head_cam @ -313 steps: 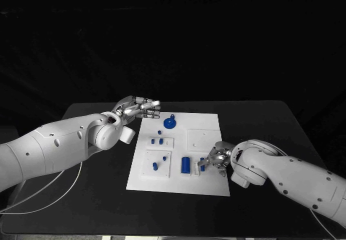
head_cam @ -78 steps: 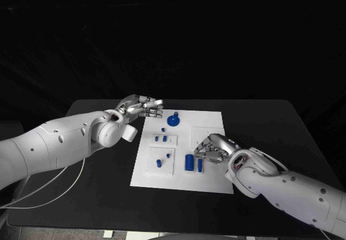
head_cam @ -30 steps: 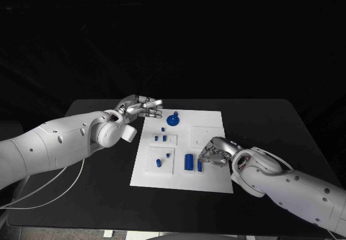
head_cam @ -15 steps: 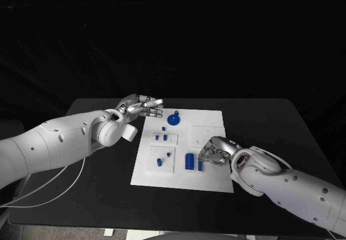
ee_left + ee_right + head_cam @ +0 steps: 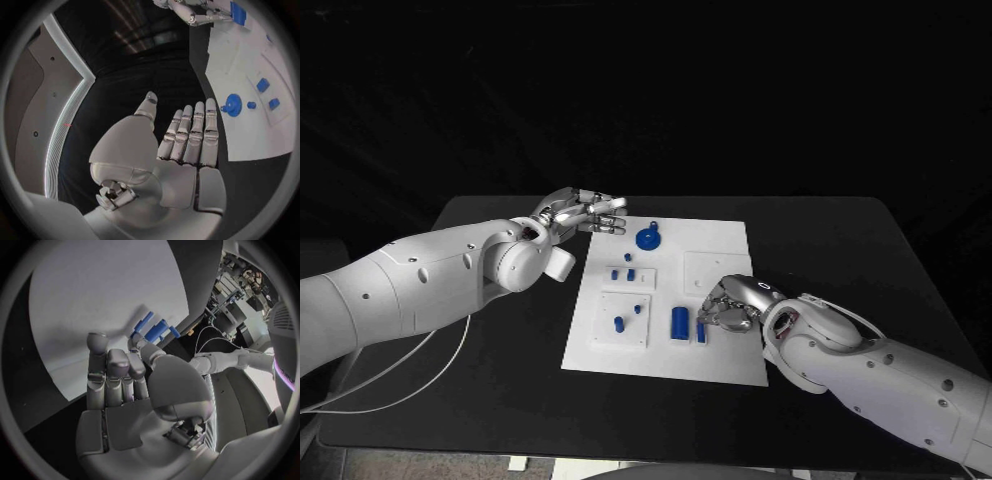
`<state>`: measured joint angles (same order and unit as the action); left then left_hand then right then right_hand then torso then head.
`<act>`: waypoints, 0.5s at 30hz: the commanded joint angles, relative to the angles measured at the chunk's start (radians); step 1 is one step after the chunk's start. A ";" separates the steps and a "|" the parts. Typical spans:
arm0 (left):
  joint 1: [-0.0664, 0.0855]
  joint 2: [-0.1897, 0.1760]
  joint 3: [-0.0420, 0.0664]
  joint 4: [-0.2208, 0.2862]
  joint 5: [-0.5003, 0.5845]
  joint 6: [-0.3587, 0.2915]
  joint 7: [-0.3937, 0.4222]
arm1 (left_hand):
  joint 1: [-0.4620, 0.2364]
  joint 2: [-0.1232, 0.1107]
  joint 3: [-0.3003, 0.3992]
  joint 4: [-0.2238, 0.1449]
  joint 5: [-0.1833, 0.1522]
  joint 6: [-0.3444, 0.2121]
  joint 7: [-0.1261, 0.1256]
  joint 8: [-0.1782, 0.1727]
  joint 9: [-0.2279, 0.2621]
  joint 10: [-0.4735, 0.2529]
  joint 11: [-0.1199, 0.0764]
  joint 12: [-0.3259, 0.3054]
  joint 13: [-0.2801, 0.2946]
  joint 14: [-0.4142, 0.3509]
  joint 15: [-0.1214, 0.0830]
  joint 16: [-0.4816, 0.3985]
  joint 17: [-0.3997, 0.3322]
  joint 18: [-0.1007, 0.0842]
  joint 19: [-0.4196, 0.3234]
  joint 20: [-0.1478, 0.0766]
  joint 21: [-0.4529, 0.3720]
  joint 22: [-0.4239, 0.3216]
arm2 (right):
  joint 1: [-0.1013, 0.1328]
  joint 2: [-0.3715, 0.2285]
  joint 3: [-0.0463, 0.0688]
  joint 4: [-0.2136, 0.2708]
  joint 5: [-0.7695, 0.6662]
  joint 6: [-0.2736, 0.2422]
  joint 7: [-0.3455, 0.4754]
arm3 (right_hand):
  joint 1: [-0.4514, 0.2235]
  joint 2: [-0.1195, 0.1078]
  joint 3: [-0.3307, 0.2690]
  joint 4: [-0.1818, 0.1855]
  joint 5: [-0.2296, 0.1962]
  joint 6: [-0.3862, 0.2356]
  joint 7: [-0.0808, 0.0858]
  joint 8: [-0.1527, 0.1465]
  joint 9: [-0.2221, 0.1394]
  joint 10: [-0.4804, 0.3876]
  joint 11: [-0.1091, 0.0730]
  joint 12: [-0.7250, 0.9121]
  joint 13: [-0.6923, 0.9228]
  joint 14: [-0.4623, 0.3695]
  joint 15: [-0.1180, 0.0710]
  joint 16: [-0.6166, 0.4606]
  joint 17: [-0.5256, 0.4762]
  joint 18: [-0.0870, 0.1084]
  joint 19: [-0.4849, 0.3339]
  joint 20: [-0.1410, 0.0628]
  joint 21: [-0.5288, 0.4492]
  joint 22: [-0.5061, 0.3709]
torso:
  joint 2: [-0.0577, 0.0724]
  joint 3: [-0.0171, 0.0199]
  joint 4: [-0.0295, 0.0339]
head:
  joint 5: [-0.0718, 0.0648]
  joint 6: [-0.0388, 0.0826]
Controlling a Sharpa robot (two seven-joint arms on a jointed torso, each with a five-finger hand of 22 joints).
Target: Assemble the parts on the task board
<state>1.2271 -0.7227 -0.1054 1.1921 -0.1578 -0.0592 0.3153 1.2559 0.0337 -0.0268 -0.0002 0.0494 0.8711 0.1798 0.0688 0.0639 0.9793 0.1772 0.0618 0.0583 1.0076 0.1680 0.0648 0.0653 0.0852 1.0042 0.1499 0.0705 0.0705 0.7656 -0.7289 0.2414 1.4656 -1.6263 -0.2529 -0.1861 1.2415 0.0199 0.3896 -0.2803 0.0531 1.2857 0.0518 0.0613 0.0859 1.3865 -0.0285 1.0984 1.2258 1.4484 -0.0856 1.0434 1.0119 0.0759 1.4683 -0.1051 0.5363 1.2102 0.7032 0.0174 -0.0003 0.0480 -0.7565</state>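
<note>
While my right hand (image 5: 731,303) curls its fingers (image 5: 117,371) together beside the small blue peg (image 5: 701,332), apparently to seat it, I can't tell if it grips; left hand (image 5: 583,213) hovers flat, empty, off the task board (image 5: 718,240)

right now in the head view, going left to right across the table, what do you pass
left hand → round blue part → blue cylinder → right hand
</note>
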 commanded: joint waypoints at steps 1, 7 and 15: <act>-0.001 0.001 0.001 0.001 0.000 0.014 0.004 | 0.001 0.012 -0.004 -0.002 -0.001 -0.007 0.002 -0.003 -0.001 -0.007 0.001 0.002 0.000 -0.001 0.004 -0.004 0.000 0.008 -0.001 0.006 0.000 0.001 | -0.009 0.000 -0.005 -0.005 -0.043 0.030 -0.003 | 0.006 -0.004 0.006 0.002 -0.005 0.007 0.000 0.003 0.003 0.004 -0.006 0.000 0.001 0.001 0.000 0.003 0.001 -0.017 0.035 -0.005 0.002 0.001 | 0.000 0.0002 -0.0004 | 0.001 0.000; -0.001 0.002 0.001 0.001 0.000 0.014 0.004 | 0.001 0.011 -0.005 -0.001 -0.001 -0.010 0.002 -0.003 -0.001 -0.007 0.001 0.002 0.000 -0.001 0.004 -0.004 0.000 0.008 -0.001 0.006 0.000 0.001 | -0.010 0.007 -0.005 -0.013 -0.045 0.004 0.005 | 0.007 -0.002 -0.003 0.003 -0.005 0.007 -0.001 0.004 0.005 0.005 -0.006 -0.005 0.000 0.001 -0.002 0.001 0.004 -0.019 0.036 -0.007 -0.001 0.002 | 0.000 0.0007 -0.0007 | 0.001 0.000; -0.001 0.002 0.001 0.001 0.000 0.015 0.004 | 0.001 0.011 -0.005 -0.001 -0.001 -0.013 0.003 -0.003 -0.001 -0.008 0.001 0.002 0.000 -0.002 0.004 -0.004 0.000 0.008 -0.001 0.007 0.000 0.001 | -0.014 0.020 -0.005 -0.026 -0.049 -0.021 0.001 | 0.004 -0.008 0.003 0.006 -0.002 0.007 0.000 0.003 0.010 0.006 -0.005 -0.011 -0.004 0.002 -0.001 -0.003 0.002 -0.016 0.037 -0.005 -0.005 0.002 | 0.000 0.0002 0.0001 | 0.000 -0.001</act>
<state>1.2270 -0.7219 -0.1054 1.1918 -0.1578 -0.0587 0.3135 1.2559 0.0336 -0.0268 -0.0002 0.0494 0.8659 0.1853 0.0688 0.0640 0.9793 0.1772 0.0618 0.0583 1.0076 0.1680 0.0648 0.0653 0.0852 1.0042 0.1499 0.0705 0.0705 0.7583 -0.7080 0.2411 1.4475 -1.6543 -0.2828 -0.1764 1.2413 0.0197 0.3895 -0.2740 0.0530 1.2854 0.0517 0.0616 0.0931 1.3903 -0.0323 1.0907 1.2226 1.4484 -0.0856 1.0434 1.0147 0.0760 1.4683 -0.1051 0.5363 1.2111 0.7033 0.0183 -0.0006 0.0489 -0.7566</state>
